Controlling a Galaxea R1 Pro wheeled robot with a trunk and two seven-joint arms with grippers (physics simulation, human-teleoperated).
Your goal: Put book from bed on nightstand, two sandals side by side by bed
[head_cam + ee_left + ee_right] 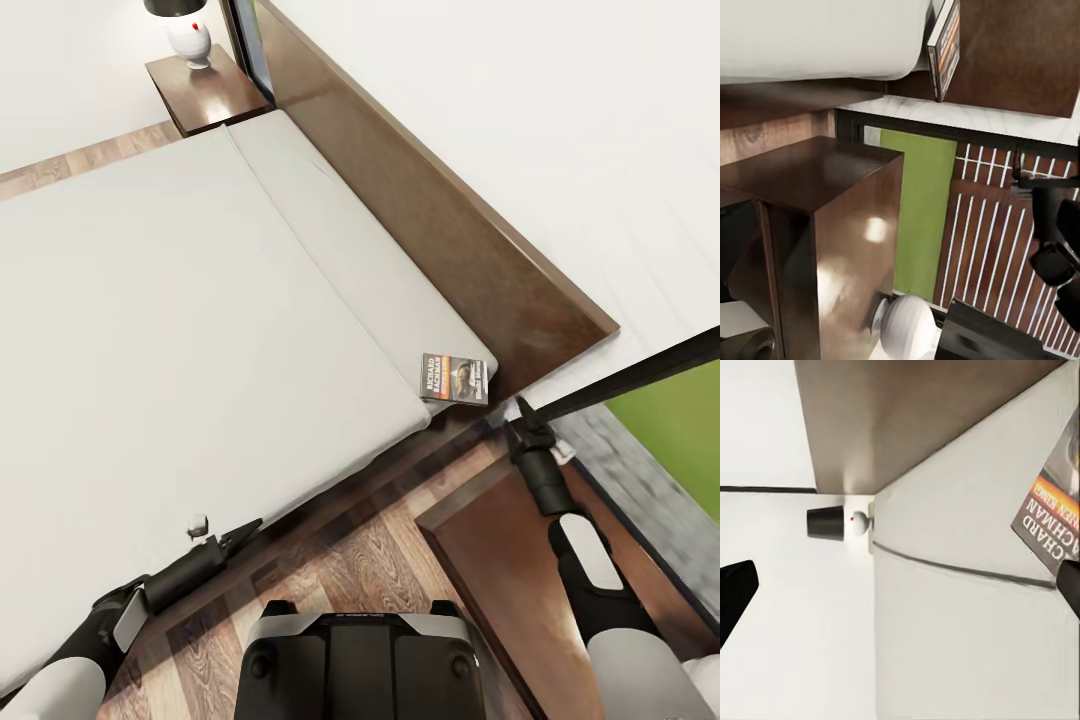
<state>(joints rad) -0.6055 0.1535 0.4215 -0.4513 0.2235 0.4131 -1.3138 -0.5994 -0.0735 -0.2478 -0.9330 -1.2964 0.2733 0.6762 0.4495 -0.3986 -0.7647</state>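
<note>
The book (pixel 454 379), a thin paperback with an orange band and white lettering, lies flat on the corner of the bed's pale mattress (pixel 180 330), close to the dark brown headboard (pixel 440 230). My right gripper (pixel 522 418) hovers just off that mattress corner, a short way from the book, over the near nightstand (pixel 490 560). In the right wrist view the book (pixel 1050 510) sits at the frame edge and the gripper (pixel 900 589) is open and empty. My left gripper (pixel 238 533) hangs over the bed's edge; its state is unclear. The sandals are out of view.
A second nightstand (pixel 205 95) with a white lamp (pixel 188 38) stands at the bed's far side. A black-framed window (pixel 640 375) with green ground outside lies right of the near nightstand (pixel 817 195). Wood-plank floor (pixel 380 560) runs between bed and robot base.
</note>
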